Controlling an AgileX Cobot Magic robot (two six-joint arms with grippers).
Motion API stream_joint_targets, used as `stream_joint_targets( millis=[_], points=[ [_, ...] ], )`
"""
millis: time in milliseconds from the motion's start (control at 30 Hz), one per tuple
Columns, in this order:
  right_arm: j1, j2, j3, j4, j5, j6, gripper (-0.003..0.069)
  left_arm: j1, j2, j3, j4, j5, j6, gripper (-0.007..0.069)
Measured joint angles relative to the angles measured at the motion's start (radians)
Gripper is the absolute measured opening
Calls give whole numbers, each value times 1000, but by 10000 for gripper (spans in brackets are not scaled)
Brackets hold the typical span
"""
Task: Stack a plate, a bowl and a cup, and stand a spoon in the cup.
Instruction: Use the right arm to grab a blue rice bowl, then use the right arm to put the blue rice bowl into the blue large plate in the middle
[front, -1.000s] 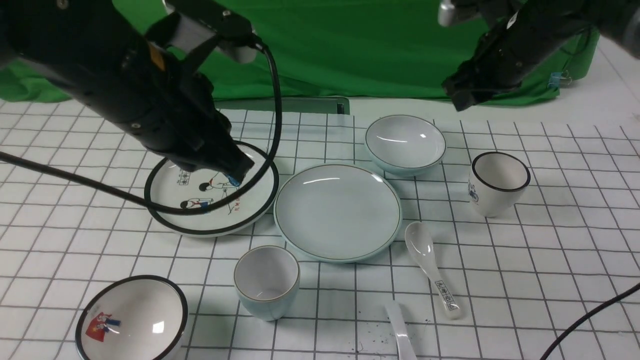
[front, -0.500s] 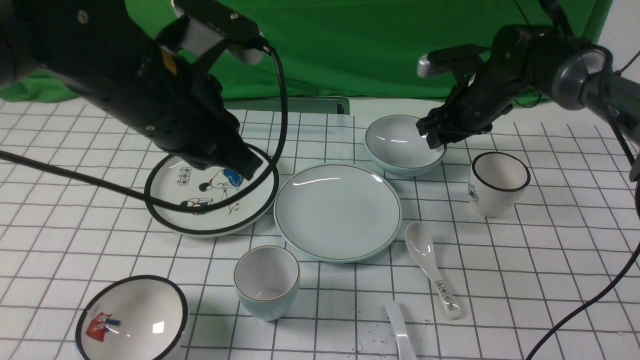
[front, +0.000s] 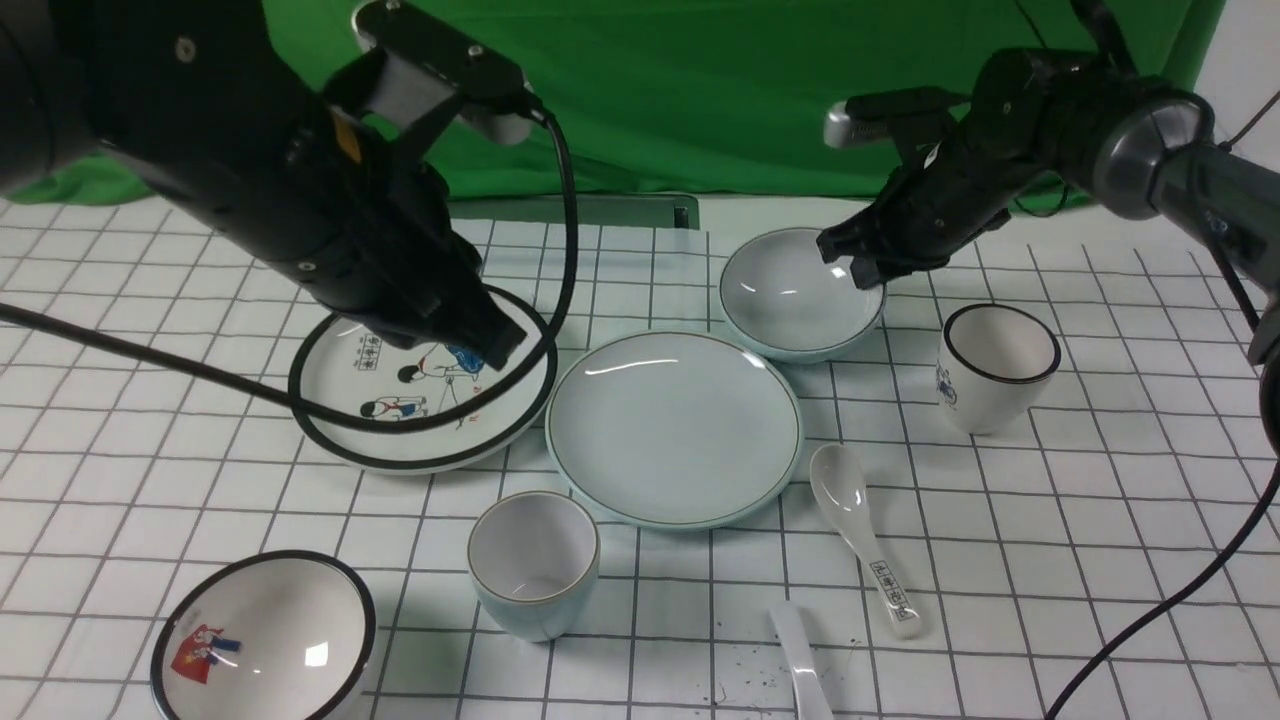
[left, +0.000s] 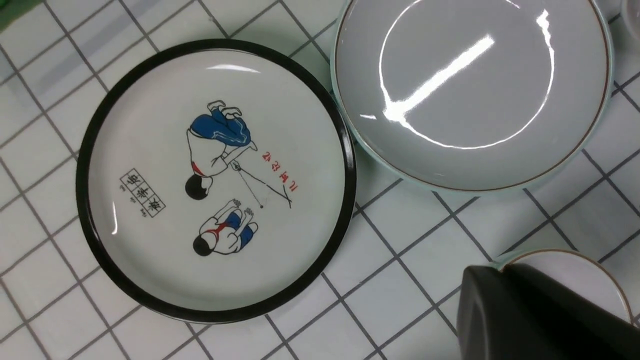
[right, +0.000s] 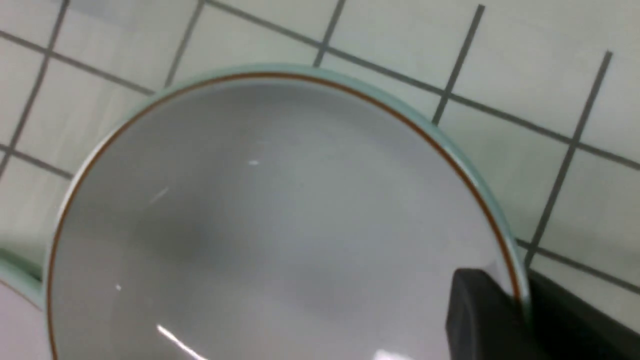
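1. Table: white surface with a dark grid; all the crockery is on or over it.
2. Left gripper: hangs over the black-rimmed cartoon plate. The left wrist view shows both dark fingers, shut together.
3. Right gripper: pinches the far-right rim of the bowl. In the right wrist view one finger lies inside the rim and the other outside it.
4. The plate: flat at table centre, nothing on it, just beside the cartoon plate.
5. The bowl: behind the plate to the right, its near edge at the plate's far rim. Whether it is clear of the table cannot be determined.
6. Black-rimmed bowl: near left corner, well apart from the rest.
7. The cup: upright, just in front of the plate's near-left edge.
8. Black-rimmed cup: upright, right of the plate.
9. Labelled spoon: lies by the plate's near-right edge.
10. The spoon: at the front edge, only its handle in frame.
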Motion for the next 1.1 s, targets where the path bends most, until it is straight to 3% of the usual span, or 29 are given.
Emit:
stream_joint_targets(
  millis=[300,467,767,1100],
  points=[
    [10,-182,-52,65,212,-109,76,0,-104,0,184,48,-181,-29],
    [59,-242,-54,97,312,-151,76,0,-139,7,181,93,-203,-29],
    [174,-171,104,111,196,-160,76,0,-143,90,179,85,-203,-29],
    [198,-91,143,119,112,-141,76,0,-142,100,179,27,-203,-29]
  ],
)
